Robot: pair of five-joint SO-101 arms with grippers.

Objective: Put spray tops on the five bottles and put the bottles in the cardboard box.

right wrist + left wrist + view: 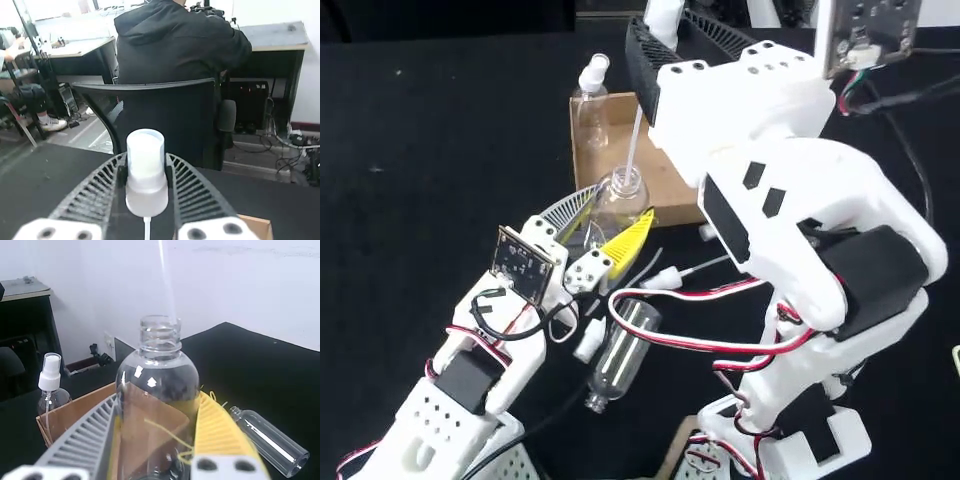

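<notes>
Clamping uncapped bottle (157,385): left gripper (160,402). Right gripper (146,162) holds spray top (145,147) above.

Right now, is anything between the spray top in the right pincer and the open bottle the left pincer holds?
Nothing visible. The spray top, gripped by the right pincer, hangs above the bottle in the left pincer; its tube reaches down to the open neck unobstructed.

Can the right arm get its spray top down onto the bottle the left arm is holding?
Probably yes. The bottle stands upright in the left end effector with its neck open, and the dip tube below the spray top in the right end effector hangs at that neck, nothing between.
</notes>
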